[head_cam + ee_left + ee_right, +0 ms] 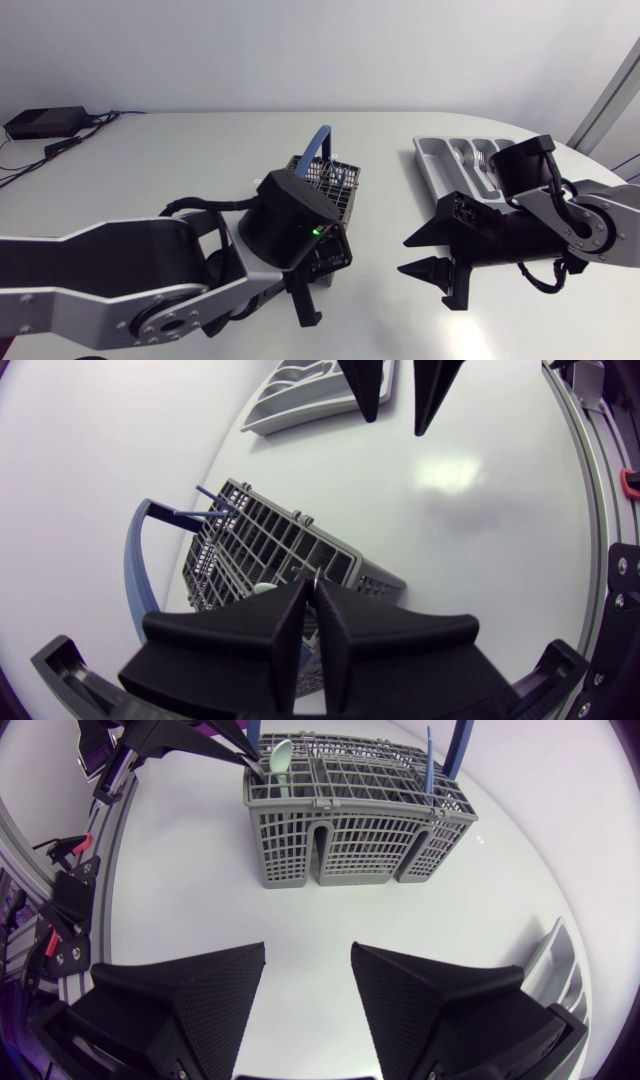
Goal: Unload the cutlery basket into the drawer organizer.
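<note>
left tool (311, 592) closed beside spoon (282, 760), in basket (350, 830)

My left arm (110, 290) is a silver-grey link studded with small screws, ending in a fat matte black drum with a tiny green light (316, 231) (lit). Black cables (195, 205) loop beside it. My right arm (585, 215) shows the same grey and black, and the right gripper (406, 256) has two broad black wedge fingers.

One basket (335, 180), one organizer (432, 160), at least two spoons, two arms (100, 270) (590, 215).
</note>
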### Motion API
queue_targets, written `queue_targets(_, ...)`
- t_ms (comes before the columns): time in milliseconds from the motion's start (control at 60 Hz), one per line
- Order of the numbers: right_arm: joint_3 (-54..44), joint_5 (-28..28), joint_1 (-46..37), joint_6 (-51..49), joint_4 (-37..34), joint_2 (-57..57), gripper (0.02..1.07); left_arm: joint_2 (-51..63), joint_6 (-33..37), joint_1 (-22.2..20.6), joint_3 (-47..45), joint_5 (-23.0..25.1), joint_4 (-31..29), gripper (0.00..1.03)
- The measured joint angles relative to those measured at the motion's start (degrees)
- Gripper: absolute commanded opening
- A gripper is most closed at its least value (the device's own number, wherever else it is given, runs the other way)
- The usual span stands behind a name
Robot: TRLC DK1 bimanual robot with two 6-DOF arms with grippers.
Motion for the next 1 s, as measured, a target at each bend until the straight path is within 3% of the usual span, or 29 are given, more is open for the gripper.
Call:
queue_targets(650, -0.85, -0.2, 0.11, 0.0, 0.0, -0.04, 0.66, -6.14, 1.9, 0.28, 0.0, -0.2, -0.74, 0.08)
queue_targets(1000, -0.9, -0.2, 0.11, 0.02, 0.0, -0.09, 0.66, -12.17, 4.74, 3.02, 1.68, -0.33, -1.16, 0.08)
